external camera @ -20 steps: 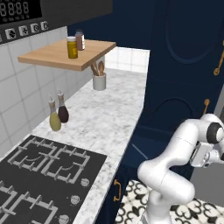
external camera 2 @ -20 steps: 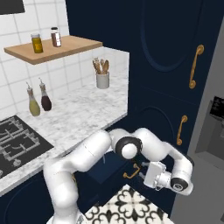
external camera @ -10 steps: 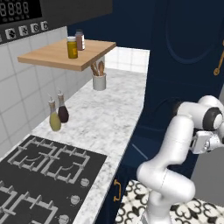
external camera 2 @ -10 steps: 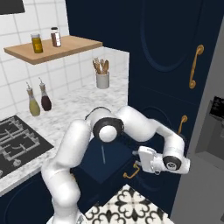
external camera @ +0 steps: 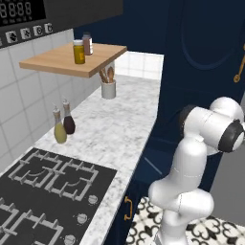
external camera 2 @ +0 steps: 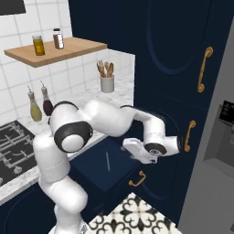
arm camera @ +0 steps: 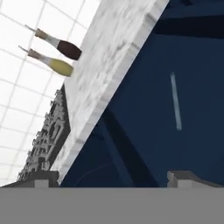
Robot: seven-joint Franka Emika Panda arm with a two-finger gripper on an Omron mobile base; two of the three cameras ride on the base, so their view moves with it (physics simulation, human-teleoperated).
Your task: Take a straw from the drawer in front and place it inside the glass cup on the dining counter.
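The drawer (external camera 2: 107, 169) stands pulled out below the marble surface (external camera: 117, 129), and the straw (external camera 2: 108, 161) lies on its dark blue floor, a thin pale stick pointing near to far. In the left base view the arm covers much of the drawer, and the straw (external camera: 153, 166) shows there as a faint pale line. From the hand's own camera the straw (arm camera: 175, 101) is a pale bar, well apart from the fingertips (arm camera: 186, 177) at the lower edge.

The hand (external camera 2: 137, 151) hangs over the right side of the drawer, empty and released. Its fingers are hard to make out in the right base view, foreshortened against the dark cabinet.

On the surface, two bottles (external camera: 64, 125) stand near the hob (external camera: 45, 191), which is cut off at the left and bottom edges. A utensil pot (external camera: 108, 88) stands further back, under a wooden shelf (external camera: 72, 60) carrying two jars (external camera: 82, 47).
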